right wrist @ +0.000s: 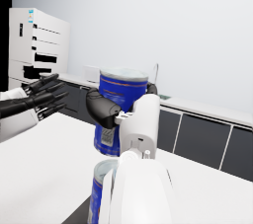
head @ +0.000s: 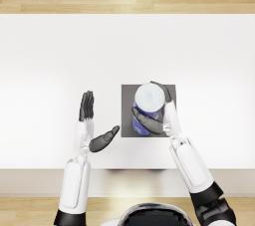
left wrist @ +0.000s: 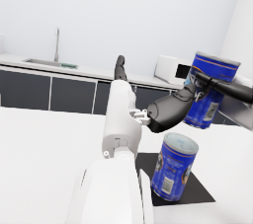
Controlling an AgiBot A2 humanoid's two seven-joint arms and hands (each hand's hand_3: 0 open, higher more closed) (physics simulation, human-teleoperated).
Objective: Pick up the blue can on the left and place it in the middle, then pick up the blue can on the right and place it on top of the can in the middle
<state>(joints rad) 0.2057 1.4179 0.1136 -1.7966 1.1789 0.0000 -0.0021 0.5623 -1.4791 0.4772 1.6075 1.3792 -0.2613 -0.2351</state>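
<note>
My right hand (head: 152, 123) grips a blue can (head: 149, 101) by its side and holds it upright in the air over the dark square mat (head: 127, 93). In the left wrist view the held can (left wrist: 210, 90) hangs clearly above a second blue can (left wrist: 175, 166) that stands upright on the mat (left wrist: 200, 194). The right wrist view shows the same, held can (right wrist: 121, 104) over standing can (right wrist: 100, 188). From the head view the standing can is mostly hidden under the held one. My left hand (head: 87, 120) is left of the mat with fingers spread, holding nothing.
The white table (head: 45, 70) stretches wide around the mat; its front edge (head: 30, 170) lies near my arms. Beyond the table, a kitchen counter with a sink (left wrist: 47, 62), a microwave (left wrist: 170, 70) and a tall white cabinet (right wrist: 37, 45) stand in the background.
</note>
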